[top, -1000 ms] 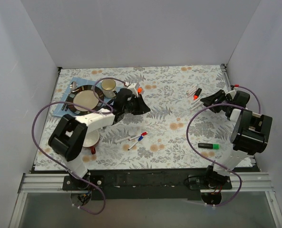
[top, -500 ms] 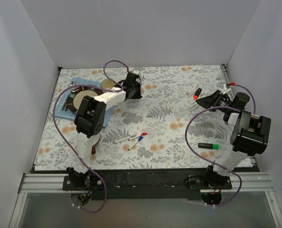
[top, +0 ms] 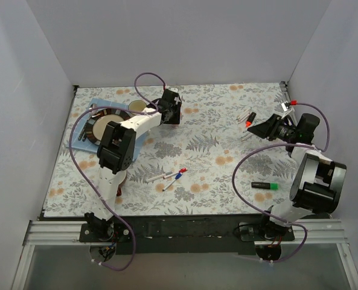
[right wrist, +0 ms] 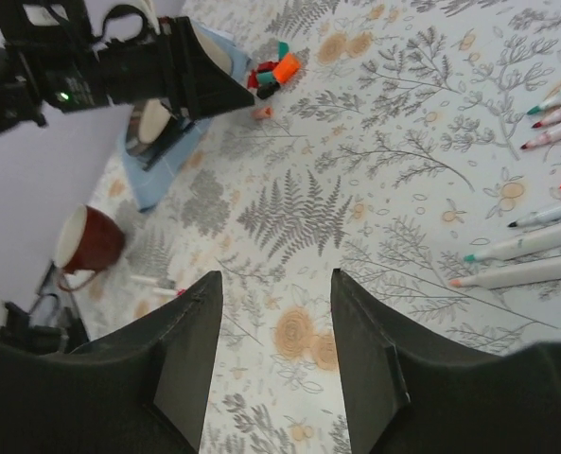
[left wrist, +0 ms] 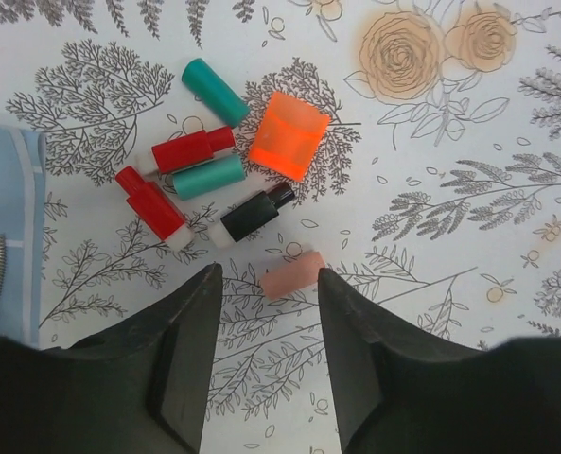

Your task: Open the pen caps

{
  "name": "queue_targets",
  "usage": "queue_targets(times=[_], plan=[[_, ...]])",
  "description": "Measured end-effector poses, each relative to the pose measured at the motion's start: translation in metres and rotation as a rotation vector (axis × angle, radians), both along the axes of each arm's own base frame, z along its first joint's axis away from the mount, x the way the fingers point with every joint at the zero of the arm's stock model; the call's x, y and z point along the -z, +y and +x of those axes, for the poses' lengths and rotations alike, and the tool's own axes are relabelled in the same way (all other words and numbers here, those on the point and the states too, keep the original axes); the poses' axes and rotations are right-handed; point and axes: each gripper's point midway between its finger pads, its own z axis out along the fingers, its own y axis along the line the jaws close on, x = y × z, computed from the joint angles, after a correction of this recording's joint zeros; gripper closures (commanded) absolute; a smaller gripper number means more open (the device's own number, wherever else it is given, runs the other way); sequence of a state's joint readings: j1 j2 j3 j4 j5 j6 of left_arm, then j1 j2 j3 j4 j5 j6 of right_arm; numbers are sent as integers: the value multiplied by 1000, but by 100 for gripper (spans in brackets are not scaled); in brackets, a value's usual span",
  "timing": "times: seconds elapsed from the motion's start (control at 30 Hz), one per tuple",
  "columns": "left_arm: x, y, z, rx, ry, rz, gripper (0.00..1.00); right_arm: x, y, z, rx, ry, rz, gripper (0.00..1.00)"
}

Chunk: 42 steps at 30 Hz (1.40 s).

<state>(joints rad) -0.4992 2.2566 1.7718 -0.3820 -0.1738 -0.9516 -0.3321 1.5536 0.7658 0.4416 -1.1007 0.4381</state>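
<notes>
- We count seven loose caps (left wrist: pixel 225 170) in the left wrist view, bunched in the upper left of the frame: two teal caps (left wrist: pixel 214 90), two red caps (left wrist: pixel 193 149), one orange cap (left wrist: pixel 289 134), one black cap (left wrist: pixel 254 212) and one pink cap (left wrist: pixel 292 274).
- The left gripper (left wrist: pixel 267 284) stands partly open, its fingertips on either side of the pink cap with a gap on each side. It grips nothing.
- The right gripper (right wrist: pixel 275 276) stands partly open, with only cloth between its fingers.
- In the top view three caps sit on their pens. A fitted red cap (top: pixel 183 170) and a fitted blue cap (top: pixel 178 177) are on thin white pens (top: pixel 163 176) at centre. A green cap (top: pixel 274 186) is on one black marker (top: pixel 260 184) at lower right.
- Along the right edge of the right wrist view we count seven bare pens (right wrist: pixel 521 244), all cut off by the frame. Of one we see only an orange tip.
- At upper left of the top view are one plate (top: pixel 100 128), one blue mat (top: pixel 76 140) and one cup (top: pixel 136 107), partly covered by the left arm (top: pixel 115 148).
- One red mug (right wrist: pixel 86 241) shows at lower left of the right wrist view. In the top view the arm hides nearly all of it.
- At top centre of the right wrist view the cap pile is too small to count.
- The table wears a white floral cloth (top: pixel 215 139), and plain pale walls (top: pixel 179 42) close three sides.
</notes>
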Motion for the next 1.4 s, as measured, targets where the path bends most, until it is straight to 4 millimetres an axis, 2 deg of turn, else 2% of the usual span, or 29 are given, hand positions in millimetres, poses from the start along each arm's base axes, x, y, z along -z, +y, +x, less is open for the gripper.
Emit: queue_targets(times=[0.1, 0.17, 0.2, 0.3, 0.37, 0.43, 0.5, 0.57, 0.67, 0.8, 0.87, 0.97, 1.23, 1.4], plan=[[-14, 0, -5, 13, -8, -12, 43, -8, 0, -3, -24, -79, -122, 41], [-31, 2, -18, 34, -16, -36, 34, -13, -2, -5, -55, -177, -261, 41], [-43, 3, -26, 46, -26, -55, 23, -16, -2, -9, -78, -226, -331, 39], [-92, 11, -60, 87, -97, -132, 2, -12, -7, -22, -188, -408, -582, 35], [-131, 16, -83, 109, -171, -205, 2, 0, -12, -37, -282, -486, -733, 34], [-170, 21, -103, 130, -264, -286, 2, 22, -19, -61, -421, -522, -878, 34], [-198, 25, -123, 165, -332, -349, 2, 40, -24, -86, -572, -536, -974, 35], [-216, 28, -139, 202, -377, -394, 2, 53, -29, -110, -714, -530, -1025, 35], [-217, 33, -158, 242, -397, -408, 2, 64, -31, -139, -883, -523, -1055, 36], [-187, 49, -185, 252, -369, -366, 2, 80, -24, -157, -1029, -502, -1087, 37], [-180, 53, -191, 256, -364, -356, 2, 98, -16, -170, -1117, -469, -1101, 37], [-181, 55, -197, 265, -375, -360, 2, 114, -11, -185, -1200, -419, -1119, 37], [-197, 55, -202, 285, -419, -382, 2, 125, -24, -177, -1214, -339, -1240, 40], [-198, 55, -203, 286, -422, -383, 2, 146, -31, -189, -1267, -241, -1264, 48]])
